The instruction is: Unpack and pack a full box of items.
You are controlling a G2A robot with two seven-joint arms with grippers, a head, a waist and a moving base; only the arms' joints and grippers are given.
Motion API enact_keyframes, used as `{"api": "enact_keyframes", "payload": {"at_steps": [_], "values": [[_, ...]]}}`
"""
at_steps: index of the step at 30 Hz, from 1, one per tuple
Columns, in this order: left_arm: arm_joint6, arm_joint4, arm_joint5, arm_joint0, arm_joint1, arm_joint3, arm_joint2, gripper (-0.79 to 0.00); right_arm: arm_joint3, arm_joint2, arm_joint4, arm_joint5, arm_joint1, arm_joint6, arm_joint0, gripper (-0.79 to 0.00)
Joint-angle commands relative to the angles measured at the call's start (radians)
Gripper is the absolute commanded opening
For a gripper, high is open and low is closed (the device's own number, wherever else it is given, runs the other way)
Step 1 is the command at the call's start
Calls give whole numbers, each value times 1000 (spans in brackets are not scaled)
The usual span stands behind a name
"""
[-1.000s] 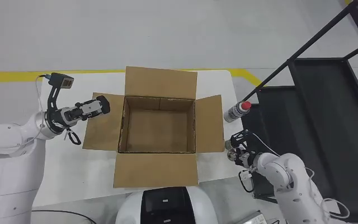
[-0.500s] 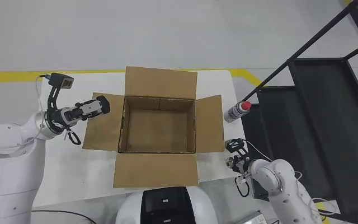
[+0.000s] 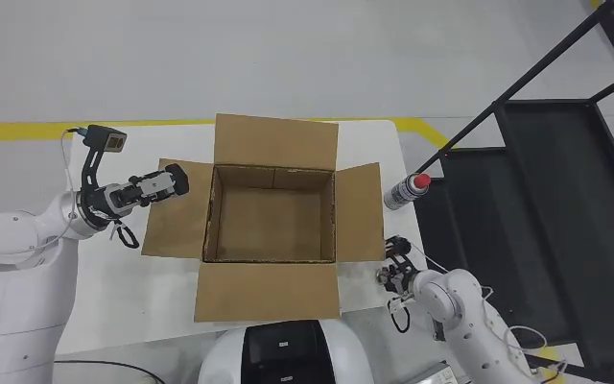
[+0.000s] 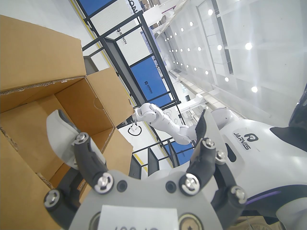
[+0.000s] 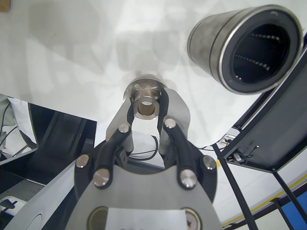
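Right jaws nearly closed, pinching small brass bushing (image 5: 145, 104) by its neck. Holding it over white desk (image 3: 369, 144) near front right corner, just beside right flap of cardboard box (image 3: 273, 226). Cannot tell whether bushing is touching desk. Steel linear bearing (image 5: 244, 48) standing upright on its end near it, apart. Left jaws gaping wide, gripping nothing, hovering just beside box's left flap. Box sitting mid-desk, four flaps spreading open. Red-capped spray can (image 3: 407, 190) sitting at desk's right edge.
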Motion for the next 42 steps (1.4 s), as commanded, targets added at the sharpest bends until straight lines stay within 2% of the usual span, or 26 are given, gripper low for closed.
{"api": "enact_keyframes", "payload": {"at_steps": [1, 7, 10, 22, 29, 30, 31, 33, 35, 42], "values": [[0, 0, 0, 0, 0, 0, 0, 0, 14, -11, 2, 11, -1, -1, 11, -785], [0, 0, 0, 0, 0, 0, 0, 0, 37, -37, -1, 31, -3, -7, 29, -785], [0, 0, 0, 0, 0, 0, 0, 0, 37, -36, 9, 40, -3, -5, 31, 0], [0, 0, 0, 0, 0, 0, 0, 0, -82, 23, 42, -10, 12, 10, -50, 0], [0, 0, 0, 0, 0, 0, 0, 0, -45, 8, 78, -4, 12, 24, -20, 0], [0, 0, 0, 0, 0, 0, 0, 0, -36, 7, 89, -2, 12, 26, -13, -43], [0, 0, 0, 0, 0, 0, 0, 0, -28, 6, 96, 1, 12, 30, -6, -135], [0, 0, 0, 0, 0, 0, 0, 0, -13, 3, 108, 8, 11, 38, 7, -203], [0, 0, 0, 0, 0, 0, 0, 0, 3, 0, 114, 13, 12, 42, 18, -182], [0, 0, 0, 0, 0, 0, 0, 0, 36, -12, 126, 27, 13, 52, 42, -206]]}}
